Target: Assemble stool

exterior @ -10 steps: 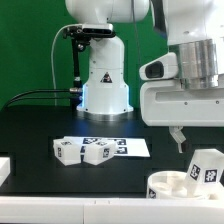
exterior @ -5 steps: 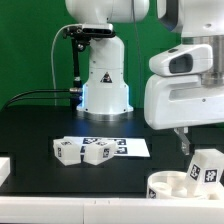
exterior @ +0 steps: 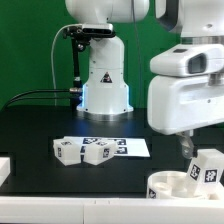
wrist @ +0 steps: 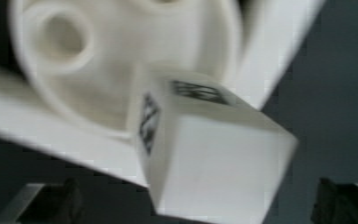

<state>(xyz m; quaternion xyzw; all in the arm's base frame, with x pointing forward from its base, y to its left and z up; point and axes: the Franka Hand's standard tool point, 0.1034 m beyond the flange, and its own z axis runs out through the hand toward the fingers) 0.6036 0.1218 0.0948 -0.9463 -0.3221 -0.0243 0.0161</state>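
The seat (exterior: 170, 186) lies by the desk's (exterior: 40, 120) front corner on the exterior view's right, with a leg (exterior: 208, 168) upright at it (on it or just behind cannot be told). Other legs (exterior: 84, 151) lie beside the marker board (exterior: 130, 146). The gripper (exterior: 183, 142) is spread wide and empty. The leg is judged light, rigid and slippery, and best taken across its flat faces.

seat (wrist: 87, 70): white plastic, smooth, faintly shiny
leg (wrist: 220, 155): white plastic, smooth, matt, with printed black-and-white tags
table (exterior: 40, 125): black, matt
robot base (exterior: 105, 80): white plastic shell, glossy
marker board (exterior: 135, 148): thin white sheet, matt
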